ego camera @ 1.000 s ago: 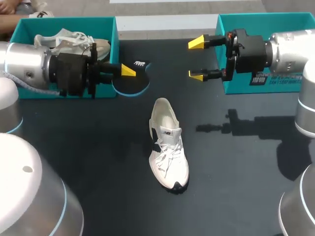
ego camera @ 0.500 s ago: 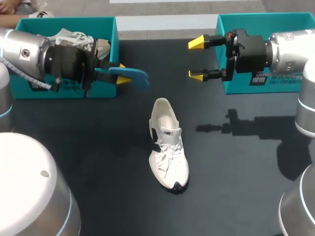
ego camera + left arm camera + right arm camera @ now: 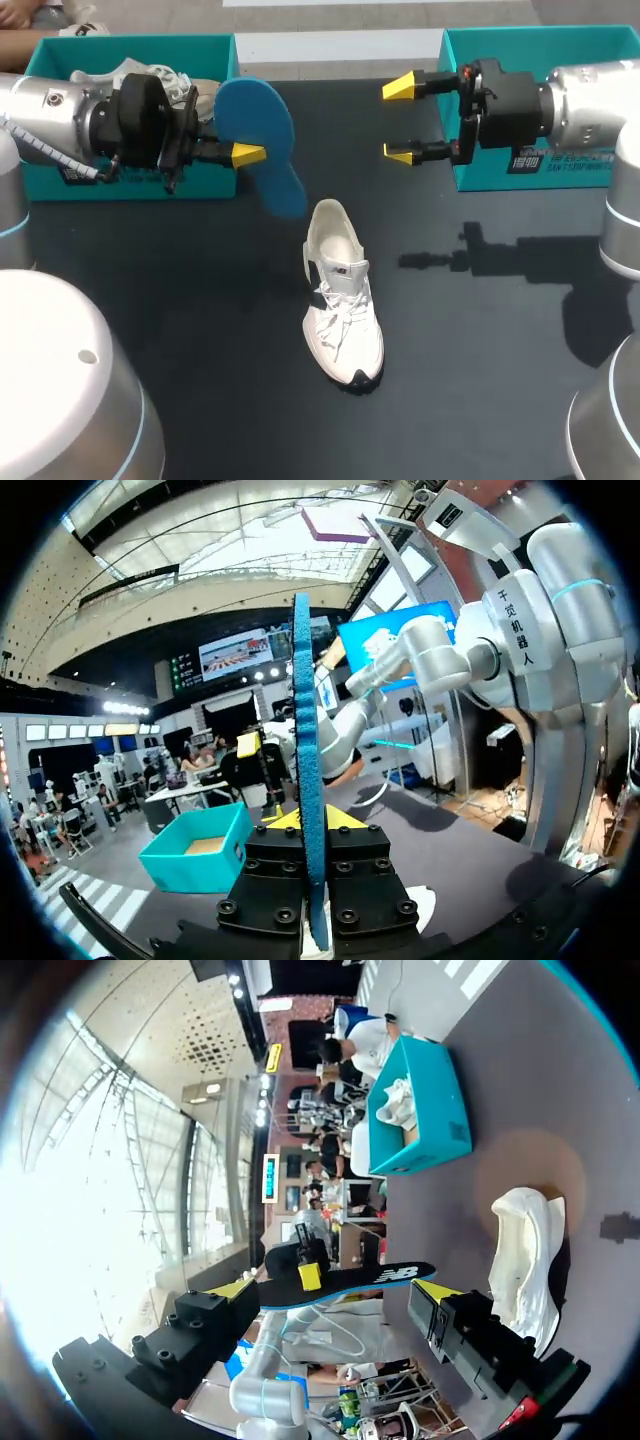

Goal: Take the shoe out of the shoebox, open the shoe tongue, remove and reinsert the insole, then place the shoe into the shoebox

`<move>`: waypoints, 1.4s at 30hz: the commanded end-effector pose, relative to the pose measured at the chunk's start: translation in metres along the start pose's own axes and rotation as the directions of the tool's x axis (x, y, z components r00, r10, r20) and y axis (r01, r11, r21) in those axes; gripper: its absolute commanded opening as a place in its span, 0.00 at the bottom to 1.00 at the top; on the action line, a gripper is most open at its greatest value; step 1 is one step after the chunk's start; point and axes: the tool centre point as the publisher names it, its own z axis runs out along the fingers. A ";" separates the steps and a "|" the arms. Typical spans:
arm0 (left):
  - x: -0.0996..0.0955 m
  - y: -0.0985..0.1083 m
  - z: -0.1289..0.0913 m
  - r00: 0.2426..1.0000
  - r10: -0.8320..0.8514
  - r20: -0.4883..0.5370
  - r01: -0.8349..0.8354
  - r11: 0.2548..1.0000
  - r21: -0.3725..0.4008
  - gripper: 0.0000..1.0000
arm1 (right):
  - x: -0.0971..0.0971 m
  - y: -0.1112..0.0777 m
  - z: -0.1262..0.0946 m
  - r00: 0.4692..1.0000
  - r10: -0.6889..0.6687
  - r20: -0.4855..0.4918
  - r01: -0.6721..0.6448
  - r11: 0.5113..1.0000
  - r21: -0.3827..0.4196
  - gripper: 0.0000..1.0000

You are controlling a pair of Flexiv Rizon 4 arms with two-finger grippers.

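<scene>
A white shoe lies on the dark table, toe toward the front edge; it shows again in the right wrist view. My left gripper is shut on a blue insole, held in the air beside the left shoebox with its blue underside facing up. Seen from the left wrist, the insole stands edge-on between the fingers. My right gripper hangs open with nothing in it, at the inner edge of the right shoebox. From the right wrist the insole shows ahead of that gripper.
The left teal shoebox holds a second white shoe, also seen from the right wrist. The right teal box stands at the table's back right. The arms' shadows fall right of the shoe on the table.
My left gripper has rolled over with the insole: its dark top faced up a second ago, then it stood edge-on, now the blue underside shows. The right arm and shoe kept still.
</scene>
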 end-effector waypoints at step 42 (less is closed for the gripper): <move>-0.003 0.022 0.008 0.285 -0.958 -0.010 0.958 0.285 -0.034 0.00 | 0.000 0.000 0.001 1.000 0.000 0.001 0.000 1.000 -0.002 1.00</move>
